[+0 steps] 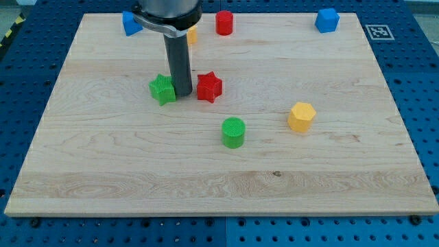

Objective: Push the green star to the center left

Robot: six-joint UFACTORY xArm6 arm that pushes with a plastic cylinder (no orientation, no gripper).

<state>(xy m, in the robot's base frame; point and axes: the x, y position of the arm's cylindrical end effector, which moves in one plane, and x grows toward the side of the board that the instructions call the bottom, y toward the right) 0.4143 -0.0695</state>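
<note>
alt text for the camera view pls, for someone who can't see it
A dark rod's tip rests on a wooden board between a green star on its left and a red star on its right. Elsewhere sit a green cylinder, yellow hexagon, red cylinder and two blue blocks.

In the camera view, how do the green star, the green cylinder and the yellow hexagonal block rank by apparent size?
Largest to smallest:
1. green cylinder
2. yellow hexagonal block, almost alike
3. green star, partly hidden by my tip, so unsure

A lab: wooden board (226,171) on blue perforated bench (411,82), fiducial tag (378,31).
</note>
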